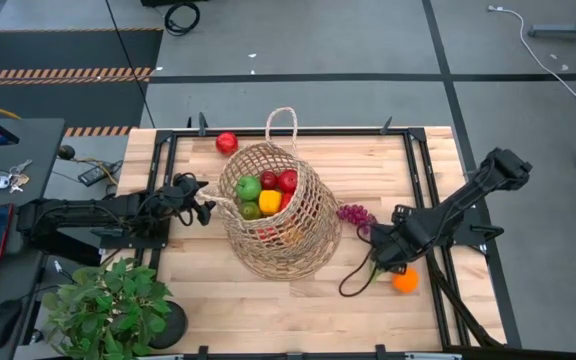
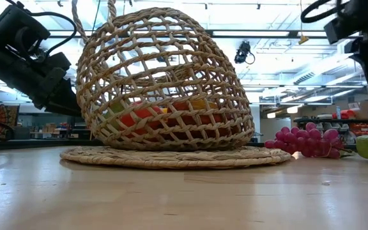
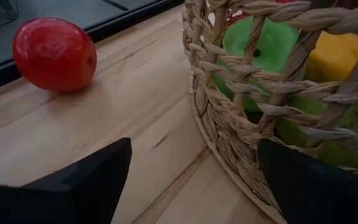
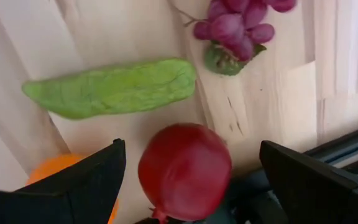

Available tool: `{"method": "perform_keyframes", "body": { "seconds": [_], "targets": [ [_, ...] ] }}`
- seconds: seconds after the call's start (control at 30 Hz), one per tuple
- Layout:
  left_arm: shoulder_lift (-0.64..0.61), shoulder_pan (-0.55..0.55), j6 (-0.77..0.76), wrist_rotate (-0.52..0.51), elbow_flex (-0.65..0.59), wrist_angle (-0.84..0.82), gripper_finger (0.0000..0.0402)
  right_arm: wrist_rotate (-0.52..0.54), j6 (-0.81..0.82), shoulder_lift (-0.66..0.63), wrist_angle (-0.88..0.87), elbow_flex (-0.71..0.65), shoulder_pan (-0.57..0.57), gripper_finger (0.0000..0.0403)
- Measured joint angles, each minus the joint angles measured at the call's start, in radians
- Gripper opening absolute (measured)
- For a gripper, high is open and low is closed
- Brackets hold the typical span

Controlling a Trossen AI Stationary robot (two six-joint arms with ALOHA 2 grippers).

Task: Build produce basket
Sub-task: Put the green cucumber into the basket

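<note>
Hovering over the loose fruit on the table's right side, the right gripper [image 4: 188, 180] has its fingers spread wide around a dark red fruit [image 4: 185, 171], seemingly lining up to pick it, with a green pod [image 4: 114, 87], grapes [image 1: 356, 214] and an orange [image 1: 405, 281] close by. The basket [image 1: 278, 215] sits mid-table, already holding several pieces. The left gripper [image 1: 200, 203], also spread, sits against the basket's rim, probably to steady it. A red apple [image 1: 227, 142] lies beyond.

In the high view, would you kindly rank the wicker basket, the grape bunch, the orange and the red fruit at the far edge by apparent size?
1. Wicker basket, by far.
2. Grape bunch.
3. Orange and red fruit: look alike, not ranked.
</note>
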Motion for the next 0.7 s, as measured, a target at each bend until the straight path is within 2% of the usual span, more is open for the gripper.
{"method": "perform_keyframes", "body": {
  "seconds": [0.13, 0.37, 0.53, 0.7],
  "targets": [
    [0.0, 0.0, 0.0, 0.0, 0.0, 0.0, 0.0357, 0.002, -0.134, 0.032, 0.002, 0.0, 0.019, 0.0373],
    [0.0, 0.0, 0.0, 0.0, 0.0, 0.0, 0.0357, 0.027, -0.481, 0.109, 0.003, 0.0, 0.035, 0.0373],
    [0.0, 0.0, 0.0, 0.0, 0.0, 0.0, 0.0357, 0.027, -0.599, 0.173, 0.003, 0.0, 0.034, 0.0373],
    [0.0, 0.0, 0.0, 0.0, 0.0, 0.0, 0.0357, 0.029, -0.647, 0.23, 0.001, 0.0, 0.034, 0.0373]
  ]
}}
